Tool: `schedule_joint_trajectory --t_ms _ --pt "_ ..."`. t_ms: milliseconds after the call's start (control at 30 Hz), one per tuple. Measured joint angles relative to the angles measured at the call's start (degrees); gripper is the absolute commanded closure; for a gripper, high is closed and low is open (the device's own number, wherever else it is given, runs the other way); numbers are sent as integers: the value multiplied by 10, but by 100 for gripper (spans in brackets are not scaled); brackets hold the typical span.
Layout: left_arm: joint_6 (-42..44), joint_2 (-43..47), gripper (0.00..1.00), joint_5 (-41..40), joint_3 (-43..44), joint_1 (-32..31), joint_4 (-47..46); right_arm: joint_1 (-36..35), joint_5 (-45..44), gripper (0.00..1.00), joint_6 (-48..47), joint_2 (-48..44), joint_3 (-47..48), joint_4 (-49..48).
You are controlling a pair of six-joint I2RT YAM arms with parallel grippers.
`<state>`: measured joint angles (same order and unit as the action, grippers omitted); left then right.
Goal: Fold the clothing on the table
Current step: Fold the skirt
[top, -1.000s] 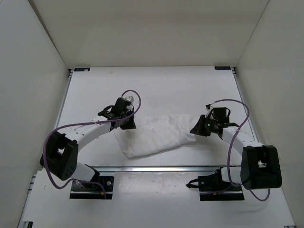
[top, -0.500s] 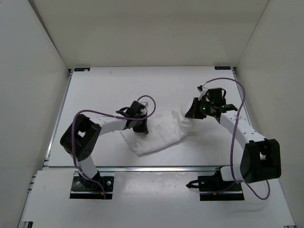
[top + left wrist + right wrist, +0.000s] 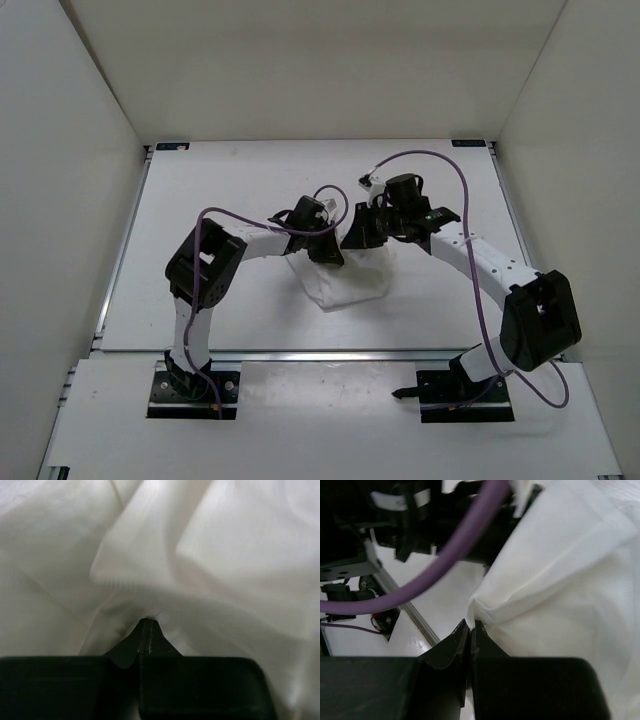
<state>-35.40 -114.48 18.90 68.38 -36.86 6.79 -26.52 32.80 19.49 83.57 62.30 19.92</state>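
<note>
On the counter [image 3: 200, 190], left end effector [image 3: 330, 256] and right end effector [image 3: 358, 238], each clenched on the clothing [image 3: 345, 285], have swung together; cloth went from spread to bunched, likely mid-fold.

One white garment [image 3: 345, 285]. One worktop [image 3: 220, 190]. Two arms [image 3: 255, 243] [image 3: 475, 258]. Two hands: left hand [image 3: 145, 625], right hand [image 3: 470, 626]. Two purple cables [image 3: 215, 210] [image 3: 420, 152].

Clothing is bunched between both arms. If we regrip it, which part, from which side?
Probably the near edge of the clothing, which lies free on the table toward the bases. Come in low from the near side, fingers straddling that edge. Its far side is taken: the left gripper and right gripper are both shut on fabric folds there.
</note>
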Motion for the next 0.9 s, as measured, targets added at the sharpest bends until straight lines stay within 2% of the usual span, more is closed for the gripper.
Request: schedule_joint_trajectory --t_ms 267,533,633,767,900 --pt "-71 -39 100 67 10 7 -62 -47 3 100 63 12 -14 -68" --pt "-109 -52 100 134 12 31 -88 -48 5 100 82 39 -12 -83" --pt "-103 -10 100 143 -11 77 -67 -31 5 100 75 38 -3 -70" --pt "-74 97 100 116 -31 146 -22 -3 5 100 58 31 16 -49" --pt "-35 189 100 60 -43 157 8 11 5 100 43 25 23 -37"
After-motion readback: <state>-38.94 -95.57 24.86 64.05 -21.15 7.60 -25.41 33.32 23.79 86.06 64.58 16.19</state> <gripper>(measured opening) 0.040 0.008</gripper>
